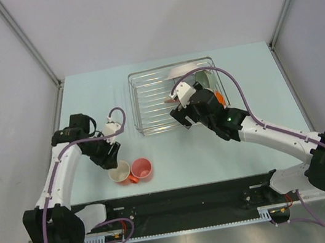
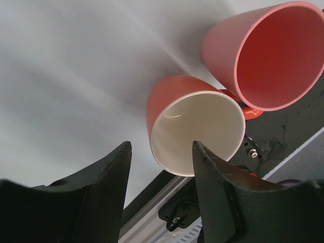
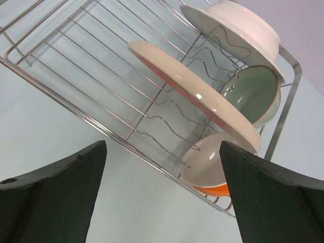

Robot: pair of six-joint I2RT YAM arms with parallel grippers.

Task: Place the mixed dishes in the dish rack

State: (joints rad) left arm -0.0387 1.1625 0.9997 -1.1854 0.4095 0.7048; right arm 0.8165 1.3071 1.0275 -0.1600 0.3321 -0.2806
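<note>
Left wrist: cream-lined cup (image 2: 197, 126) just beyond tool (image 2: 161, 149).

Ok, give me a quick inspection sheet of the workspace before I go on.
Surface: pale teal table, no spills seen.
Job's things: dish rack holds white dish, pink-and-cream plate, green bowl and orange-bottomed bowl, all leaning in the prongs. The cream-lined cup and pink cup are side by side on the table, not loaded.
Clutter: nothing seen.
Grippers: left gripper open at the cream-lined cup's rim; right gripper open over the rack's near edge.
Cables: purple cable along each arm; the right one arcs over the rack's end.
Surroundings: grey walls.
</note>
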